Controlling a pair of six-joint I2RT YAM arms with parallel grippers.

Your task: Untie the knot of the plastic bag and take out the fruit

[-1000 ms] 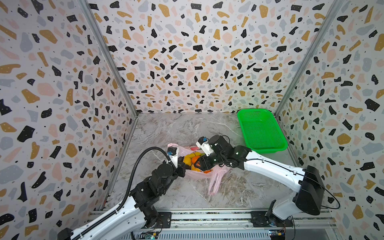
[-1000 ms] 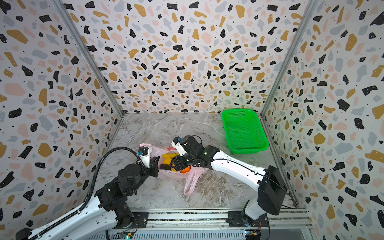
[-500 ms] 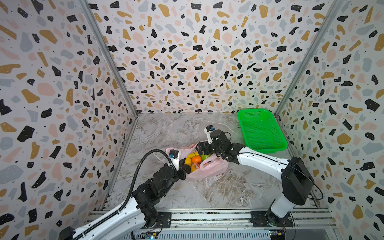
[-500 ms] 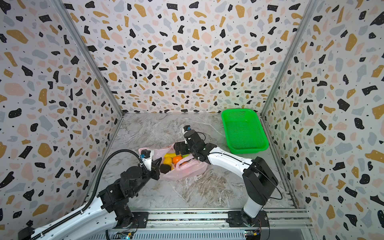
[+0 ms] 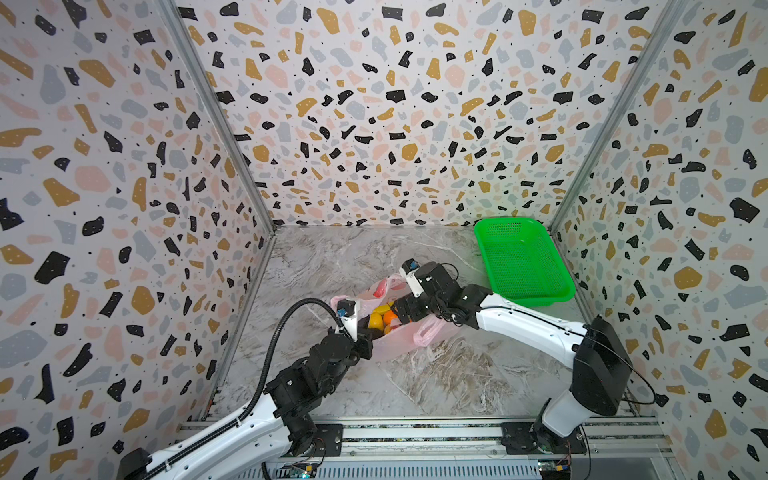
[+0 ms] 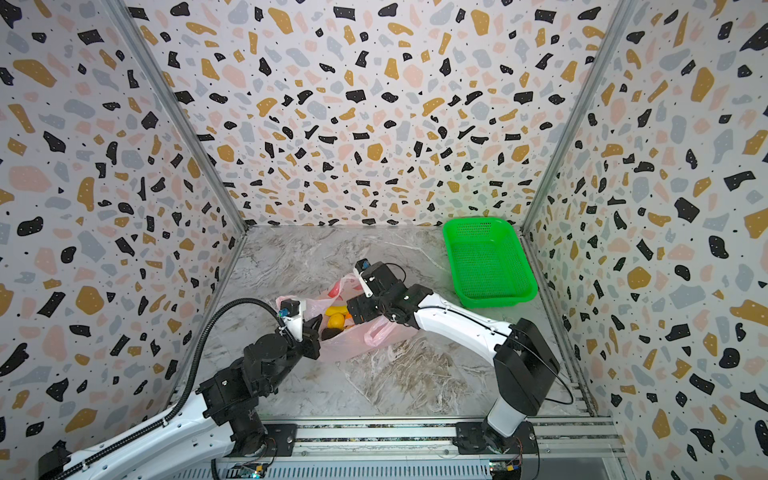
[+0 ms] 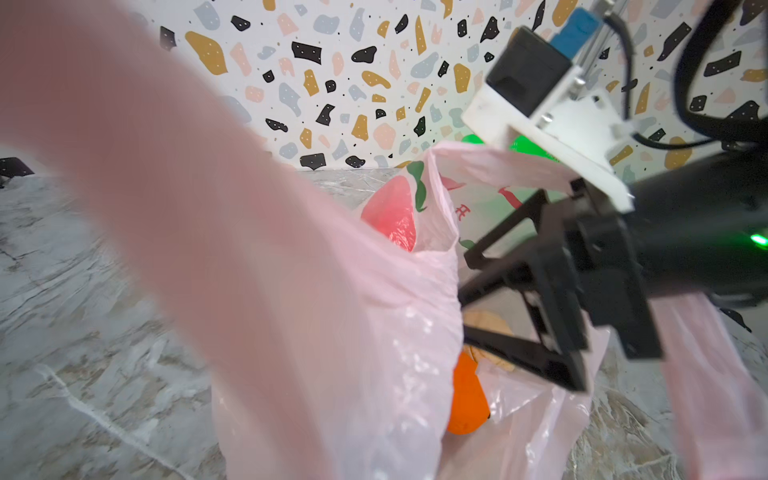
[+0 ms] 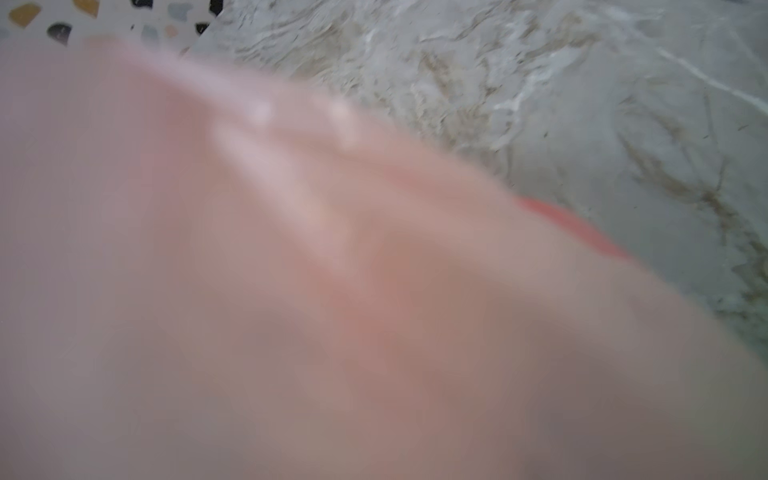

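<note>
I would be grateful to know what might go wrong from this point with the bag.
The right gripper is open at the mouth of the bag, and film blurs its wrist view: closing may pinch plastic along with the fruit. The left gripper, shut on the rim alone, could slip and let the mouth fall shut.

- A robot test booth of the kind found in a lab: three tall walls [image 5: 374, 104] covered in a terrazzo print box it in.
- Bare aluminium posts [image 5: 216, 116] run up the corners.
- The marble-patterned tabletop [image 5: 436, 374] ends at a metal rail [image 5: 415, 434].
- A left arm [image 5: 249, 428] and a right arm [image 5: 532, 328], white and black, stand bolted to that rail, cables exposed.
</note>
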